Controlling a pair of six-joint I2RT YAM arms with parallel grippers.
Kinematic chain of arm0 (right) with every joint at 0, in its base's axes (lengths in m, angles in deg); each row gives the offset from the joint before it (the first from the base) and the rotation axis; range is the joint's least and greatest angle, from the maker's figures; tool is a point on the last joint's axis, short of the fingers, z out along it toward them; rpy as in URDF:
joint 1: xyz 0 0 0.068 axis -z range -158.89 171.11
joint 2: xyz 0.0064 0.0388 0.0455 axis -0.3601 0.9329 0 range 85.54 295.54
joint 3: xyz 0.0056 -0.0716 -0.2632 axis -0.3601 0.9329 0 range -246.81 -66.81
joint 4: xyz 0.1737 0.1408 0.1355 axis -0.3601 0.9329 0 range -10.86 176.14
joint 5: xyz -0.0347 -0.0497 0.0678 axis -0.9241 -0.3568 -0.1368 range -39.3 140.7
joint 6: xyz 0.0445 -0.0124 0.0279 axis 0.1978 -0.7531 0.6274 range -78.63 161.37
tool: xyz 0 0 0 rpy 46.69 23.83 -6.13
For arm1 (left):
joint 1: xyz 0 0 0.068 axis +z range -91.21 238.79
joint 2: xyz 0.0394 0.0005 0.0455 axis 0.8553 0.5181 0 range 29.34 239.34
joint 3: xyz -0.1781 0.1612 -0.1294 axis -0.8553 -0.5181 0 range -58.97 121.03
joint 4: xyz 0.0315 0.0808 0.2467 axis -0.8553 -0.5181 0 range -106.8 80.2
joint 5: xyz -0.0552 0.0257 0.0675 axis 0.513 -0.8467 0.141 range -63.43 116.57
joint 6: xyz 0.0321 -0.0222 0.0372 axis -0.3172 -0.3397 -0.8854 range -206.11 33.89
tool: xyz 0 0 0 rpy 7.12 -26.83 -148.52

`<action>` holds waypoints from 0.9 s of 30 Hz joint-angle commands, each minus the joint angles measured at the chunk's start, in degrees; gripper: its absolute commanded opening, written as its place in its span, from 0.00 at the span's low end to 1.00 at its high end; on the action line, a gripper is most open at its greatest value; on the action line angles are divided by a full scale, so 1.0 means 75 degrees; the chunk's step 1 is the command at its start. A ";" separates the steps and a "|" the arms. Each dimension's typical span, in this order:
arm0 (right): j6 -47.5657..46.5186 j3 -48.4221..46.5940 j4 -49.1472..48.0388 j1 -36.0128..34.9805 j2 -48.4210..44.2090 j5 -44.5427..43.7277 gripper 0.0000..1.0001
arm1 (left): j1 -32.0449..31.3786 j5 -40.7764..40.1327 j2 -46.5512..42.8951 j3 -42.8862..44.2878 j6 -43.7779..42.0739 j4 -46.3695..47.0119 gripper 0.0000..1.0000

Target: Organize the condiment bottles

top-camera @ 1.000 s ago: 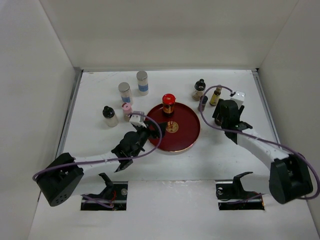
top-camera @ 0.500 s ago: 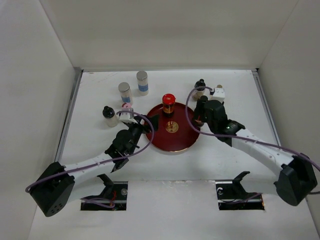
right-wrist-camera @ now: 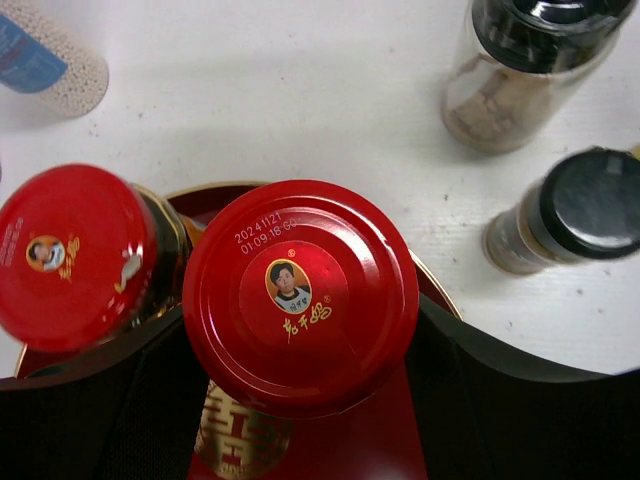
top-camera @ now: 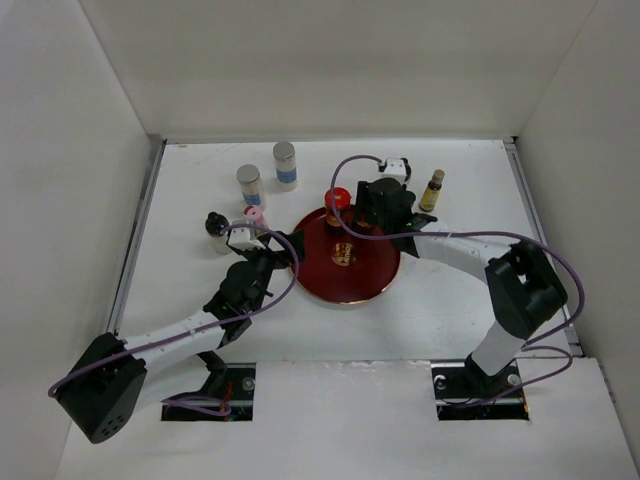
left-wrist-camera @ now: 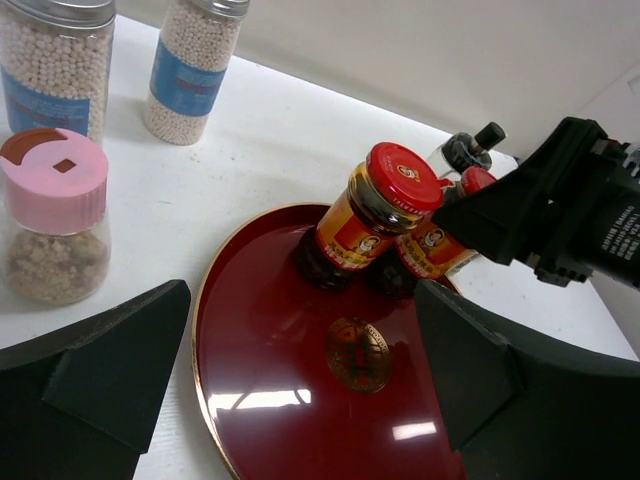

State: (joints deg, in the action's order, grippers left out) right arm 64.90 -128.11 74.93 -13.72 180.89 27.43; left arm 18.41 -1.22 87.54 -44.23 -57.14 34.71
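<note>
My right gripper (right-wrist-camera: pixel 305 385) is shut on a red-capped jar (right-wrist-camera: pixel 300 295) and holds it over the far part of the dark red round tray (right-wrist-camera: pixel 390 440). It is close beside a second red-capped jar (right-wrist-camera: pixel 75 255) that stands on the tray (top-camera: pixel 345 270). In the top view the right gripper (top-camera: pixel 360 212) sits just right of that jar (top-camera: pixel 337 200). My left gripper (left-wrist-camera: pixel 300 380) is open and empty over the tray's near left edge (left-wrist-camera: pixel 215 400). A pink-capped jar (left-wrist-camera: pixel 55 215) and two silver-capped jars (left-wrist-camera: pixel 60 50) (left-wrist-camera: pixel 190 60) stand left of the tray.
Two black-capped bottles (right-wrist-camera: pixel 530 60) (right-wrist-camera: pixel 580 210) stand just behind the tray on the right. A slim amber bottle (top-camera: pixel 433 190) is at the back right. Another black-capped bottle (top-camera: pixel 215 225) stands beside the left gripper (top-camera: pixel 288 248). White walls enclose the table.
My right arm has swung left from the back right to the tray's far edge, beside the standing red-capped jar. My left gripper has drifted slightly left and stays open.
</note>
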 commanded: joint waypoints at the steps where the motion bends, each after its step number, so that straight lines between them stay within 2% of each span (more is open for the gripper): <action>1: -0.0078 -0.0791 -0.1524 0.0080 0.0094 -0.0167 0.51 | 0.0058 -0.0068 -0.0119 -0.0067 0.0086 0.0241 1.00; 5: -0.0160 -0.0792 -0.1840 0.0056 0.0317 -0.0506 0.55 | 0.0081 -0.0045 0.0162 -0.0009 0.0098 0.0299 1.00; 12: -0.0208 -0.0698 -0.1947 0.0044 0.0377 -0.0543 0.83 | 0.0128 -0.0021 0.0397 0.0120 0.0156 0.0277 1.00; 16: -0.0090 -0.0453 -0.1830 0.0044 -0.0406 -0.0449 0.91 | 0.0082 -0.0033 0.0199 0.0342 0.0098 0.0055 0.99; 21: 0.0027 0.0179 -0.1946 0.0044 -0.1988 0.0112 0.93 | 0.0046 -0.0021 0.0138 0.1290 0.0075 -0.1152 0.93; 24: 0.0132 0.0601 -0.1935 0.0044 -0.2726 0.0651 0.89 | 0.0151 -0.0080 0.0396 0.2016 -0.0054 -0.1726 0.83; 27: 0.0203 0.1268 -0.1935 0.0044 -0.3570 0.0735 0.61 | 0.0409 -0.0033 0.0747 0.2860 -0.0288 -0.2231 0.45</action>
State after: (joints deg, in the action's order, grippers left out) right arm 65.08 -122.67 61.90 -13.41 157.33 30.12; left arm 19.88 -1.24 91.58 -28.82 -57.34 21.58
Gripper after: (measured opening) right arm 0.662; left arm 0.522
